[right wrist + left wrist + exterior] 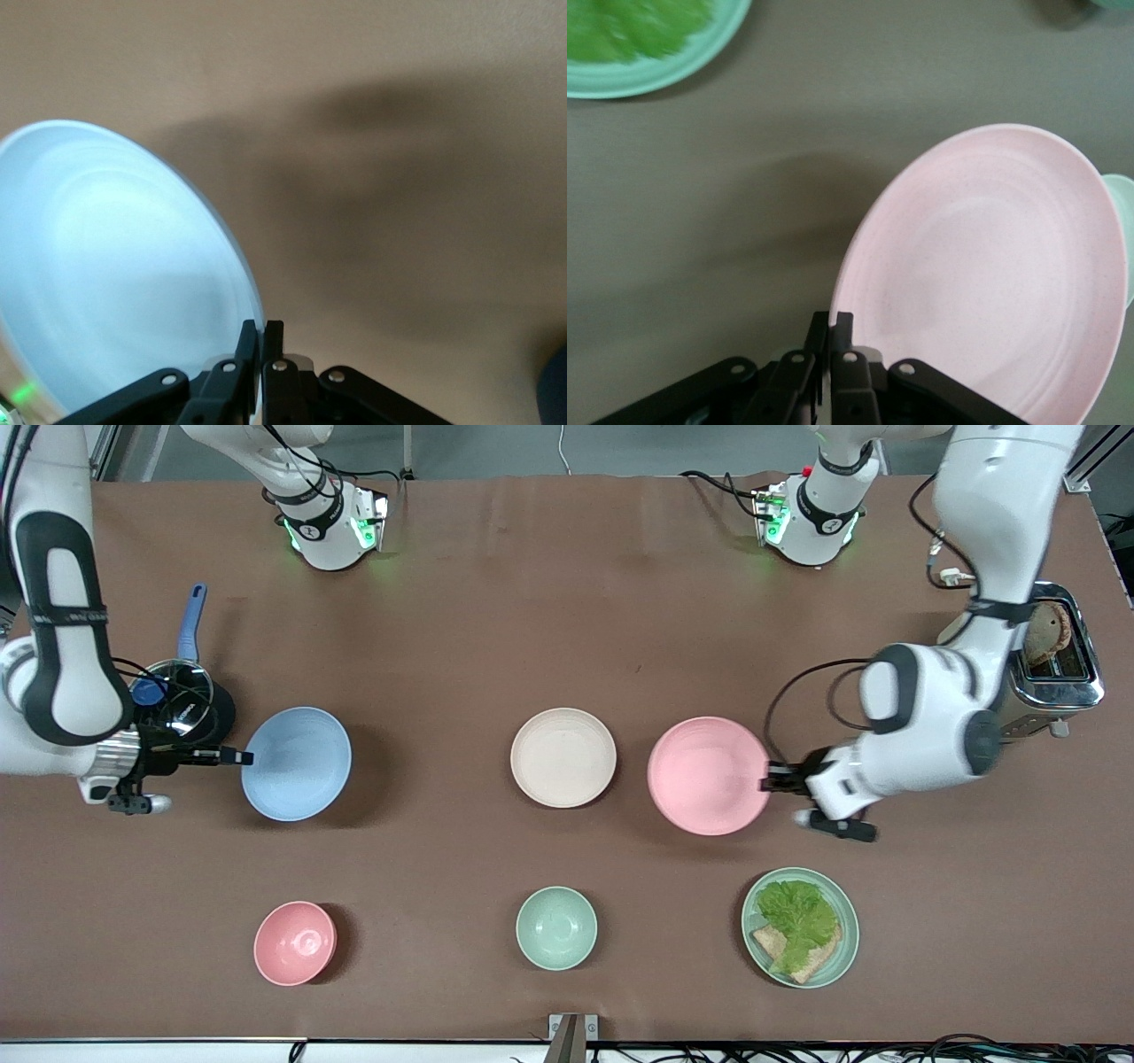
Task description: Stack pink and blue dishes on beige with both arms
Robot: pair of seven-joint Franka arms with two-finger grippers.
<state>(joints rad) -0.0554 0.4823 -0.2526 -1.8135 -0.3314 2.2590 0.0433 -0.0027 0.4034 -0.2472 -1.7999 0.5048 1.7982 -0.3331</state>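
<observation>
The beige plate (563,757) lies flat at the table's middle. Beside it, toward the left arm's end, the pink plate (707,775) hangs tilted well above the table, and my left gripper (772,778) is shut on its rim. In the left wrist view the pink plate (992,274) is at the right of the frame, by the left gripper (831,320). Toward the right arm's end the blue plate (297,763) is also lifted and tilted, its rim pinched by my shut right gripper (237,757). The right wrist view shows the blue plate (115,274) at the right gripper (262,329).
Nearer the camera stand a small pink bowl (295,942), a mint-green bowl (556,927) and a mint-green plate (800,927) with lettuce and bread. A pot with a blue handle (177,682) sits by the right arm. A toaster (1059,657) stands by the left arm.
</observation>
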